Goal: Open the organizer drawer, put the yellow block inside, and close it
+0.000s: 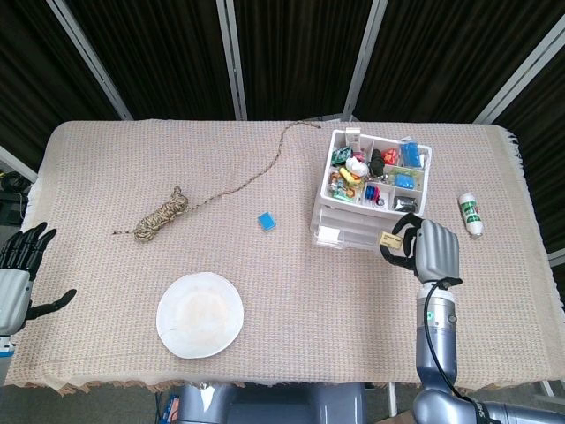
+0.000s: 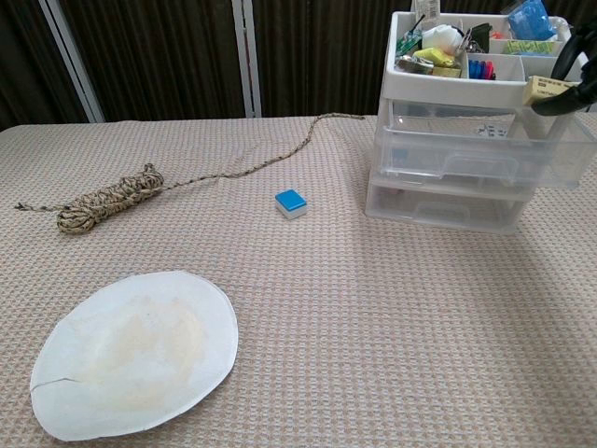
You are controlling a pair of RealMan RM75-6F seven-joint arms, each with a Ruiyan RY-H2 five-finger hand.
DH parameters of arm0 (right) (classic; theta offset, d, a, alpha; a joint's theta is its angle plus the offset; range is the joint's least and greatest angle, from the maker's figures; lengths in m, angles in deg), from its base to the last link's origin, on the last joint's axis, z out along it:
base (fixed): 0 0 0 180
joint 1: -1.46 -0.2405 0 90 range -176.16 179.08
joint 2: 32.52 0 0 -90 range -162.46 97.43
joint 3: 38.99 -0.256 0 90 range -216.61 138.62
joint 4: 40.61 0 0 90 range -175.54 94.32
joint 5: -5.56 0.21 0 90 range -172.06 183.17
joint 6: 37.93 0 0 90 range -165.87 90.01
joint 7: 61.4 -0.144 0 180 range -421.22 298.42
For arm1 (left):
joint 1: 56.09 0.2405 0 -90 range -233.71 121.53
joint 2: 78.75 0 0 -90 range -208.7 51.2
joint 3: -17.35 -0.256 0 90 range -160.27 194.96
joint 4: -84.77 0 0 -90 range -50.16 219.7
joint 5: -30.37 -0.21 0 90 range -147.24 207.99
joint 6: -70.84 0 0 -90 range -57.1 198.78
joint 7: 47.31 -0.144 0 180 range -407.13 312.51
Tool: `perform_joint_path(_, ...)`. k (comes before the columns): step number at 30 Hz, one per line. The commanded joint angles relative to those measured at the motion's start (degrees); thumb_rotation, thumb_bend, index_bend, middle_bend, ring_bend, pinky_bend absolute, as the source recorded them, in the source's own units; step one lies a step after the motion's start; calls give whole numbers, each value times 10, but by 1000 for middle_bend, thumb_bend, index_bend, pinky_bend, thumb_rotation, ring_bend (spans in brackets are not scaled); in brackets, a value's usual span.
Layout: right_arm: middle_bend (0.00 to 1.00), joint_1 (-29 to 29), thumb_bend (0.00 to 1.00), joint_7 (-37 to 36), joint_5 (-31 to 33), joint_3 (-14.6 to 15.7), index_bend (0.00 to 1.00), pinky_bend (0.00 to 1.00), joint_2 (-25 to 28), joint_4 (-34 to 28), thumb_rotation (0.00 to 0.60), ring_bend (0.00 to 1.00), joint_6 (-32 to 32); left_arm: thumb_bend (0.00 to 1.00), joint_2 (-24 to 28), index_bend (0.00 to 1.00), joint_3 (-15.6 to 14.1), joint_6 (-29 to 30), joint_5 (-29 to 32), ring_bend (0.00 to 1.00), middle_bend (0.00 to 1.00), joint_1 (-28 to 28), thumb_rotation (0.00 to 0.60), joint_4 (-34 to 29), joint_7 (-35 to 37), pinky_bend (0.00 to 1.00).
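Note:
The white organizer (image 1: 328, 205) (image 2: 408, 78) stands at the table's right, its top tray full of small items. Its middle clear drawer (image 2: 485, 151) is pulled out toward me. My right hand (image 1: 430, 251) (image 2: 578, 65) pinches the pale yellow block (image 1: 388, 239) (image 2: 548, 89) in its fingertips, holding it at the drawer's front right, just above its rim. My left hand (image 1: 18, 274) hangs off the table's left edge with fingers spread and nothing in it; the chest view does not show it.
A coiled rope (image 1: 163, 215) (image 2: 107, 201) trails a strand toward the organizer. A small blue block (image 1: 267, 221) (image 2: 291, 203) lies left of the drawers. A paper plate (image 1: 200, 314) (image 2: 135, 350) sits near the front. A white bottle (image 1: 470, 215) lies right of the organizer.

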Motion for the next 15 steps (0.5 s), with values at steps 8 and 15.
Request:
perform_joint_path(8, 833, -19, 148, 1, 17, -7, 594, 477, -11, 24, 600, 769, -5, 209, 2, 34, 0, -3, 3, 0, 0, -1, 600, -3, 1, 0)
perform_joint_path(15, 830, -24, 144, -4, 9, -6, 506, 477, -17, 38, 600, 768, -15, 208, 2, 34, 0, -2, 3, 0, 0, 0, 600, -4, 1, 0)
